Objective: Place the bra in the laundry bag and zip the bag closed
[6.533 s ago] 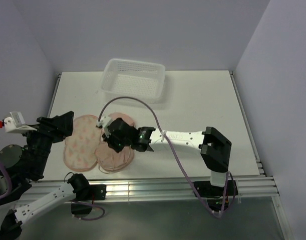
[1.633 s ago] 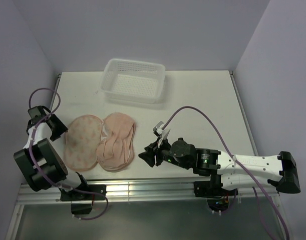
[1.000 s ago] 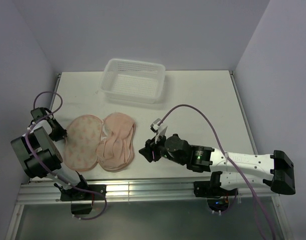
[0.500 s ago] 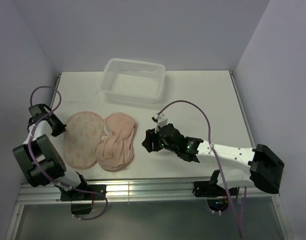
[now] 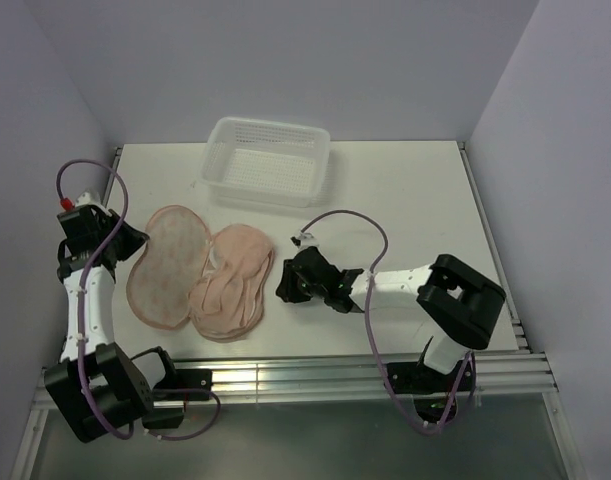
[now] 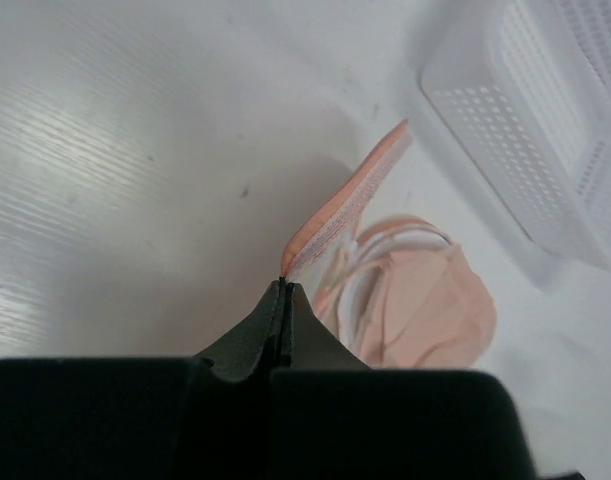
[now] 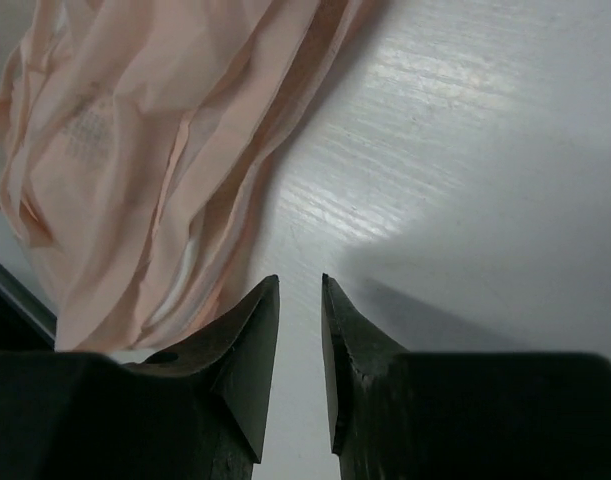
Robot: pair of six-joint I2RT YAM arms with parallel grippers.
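The table (image 5: 405,200) fills the middle of the overhead view, with the white basket (image 5: 266,194) at its upper centre, apart from the work. The laundry bag (image 5: 168,268) lies open at lower left. Its printed left half, which lay flat half a second ago, now looks tipped up off the table, and the left wrist view shows it edge-on, rising from the fingertips. The bra (image 5: 235,285) sits crumpled on the bag's other half, just right of that flap. The left gripper (image 6: 285,290) is pinched tight on the flap's outer rim. The right gripper (image 5: 284,286) has swung in from the lower right to just beside the bra's right edge. It is parted by a narrow slit and holds nothing. The bra looks loaded, so folding the flap over it seems under way. Zipping is not yet begun.
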